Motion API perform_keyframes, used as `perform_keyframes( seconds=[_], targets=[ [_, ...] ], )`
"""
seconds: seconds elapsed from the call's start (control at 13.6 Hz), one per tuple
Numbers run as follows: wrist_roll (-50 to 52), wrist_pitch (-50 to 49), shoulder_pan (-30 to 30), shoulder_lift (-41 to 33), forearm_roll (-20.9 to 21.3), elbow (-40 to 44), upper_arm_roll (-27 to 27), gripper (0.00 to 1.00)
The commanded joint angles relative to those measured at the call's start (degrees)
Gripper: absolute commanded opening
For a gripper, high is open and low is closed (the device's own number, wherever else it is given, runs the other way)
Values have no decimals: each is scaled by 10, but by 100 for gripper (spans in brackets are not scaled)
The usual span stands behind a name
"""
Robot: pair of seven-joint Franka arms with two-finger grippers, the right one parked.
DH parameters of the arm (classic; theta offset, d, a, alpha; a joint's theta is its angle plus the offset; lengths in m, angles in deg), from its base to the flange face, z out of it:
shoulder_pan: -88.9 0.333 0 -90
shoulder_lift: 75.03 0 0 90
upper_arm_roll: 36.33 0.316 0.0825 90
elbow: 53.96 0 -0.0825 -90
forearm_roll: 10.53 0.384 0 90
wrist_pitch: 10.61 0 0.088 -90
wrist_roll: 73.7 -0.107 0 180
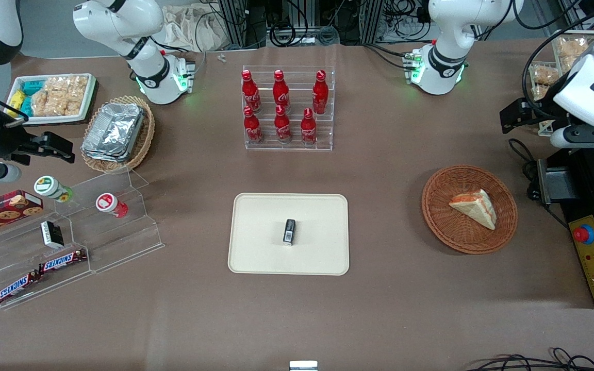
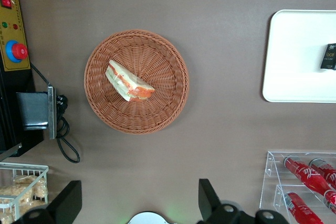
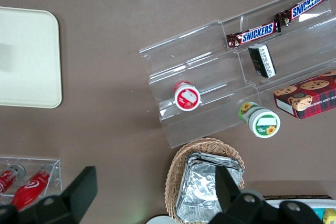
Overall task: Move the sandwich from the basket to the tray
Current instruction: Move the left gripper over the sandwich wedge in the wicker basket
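Note:
The sandwich (image 1: pixel 475 206), a clear-wrapped white bread wedge with red and orange filling, lies in the round reddish-brown basket (image 1: pixel 432 208). It also shows in the left wrist view (image 2: pixel 128 82), inside the basket (image 2: pixel 95 90). The cream tray (image 1: pixel 256 247) lies beside the basket, toward the parked arm's end, and also shows in the left wrist view (image 2: pixel 294 51). My left gripper (image 1: pixel 517 117) hangs high above the table, farther from the front camera than the basket. It is open and empty (image 2: pixel 137 203), its fingers spread wide.
A small black packet (image 1: pixel 289 231) lies on the tray. A clear rack of red bottles (image 1: pixel 287 108) stands farther back. A black and yellow control box with a red button (image 1: pixel 584 234) sits beside the basket. An acrylic stand (image 1: pixel 70 247) holds snacks.

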Motion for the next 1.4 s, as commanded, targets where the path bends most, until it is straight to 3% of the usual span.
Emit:
perform_keyframes(
  seconds=[0.0, 0.37, 0.59, 0.81, 1.1, 1.32],
  targets=[
    [13, -1, -5, -6, -1, -5, 4, 100],
    [89, -3, 8, -1, 3, -15, 7, 100],
    [262, 14, 47, -1, -5, -71, 7, 100],
    [326, 109, 64, -2, 0, -176, 9, 100],
    [416, 326, 88, 18, 1, -340, 9, 100],
    [455, 443, 92, 90, 3, -377, 9, 100]
  ],
)
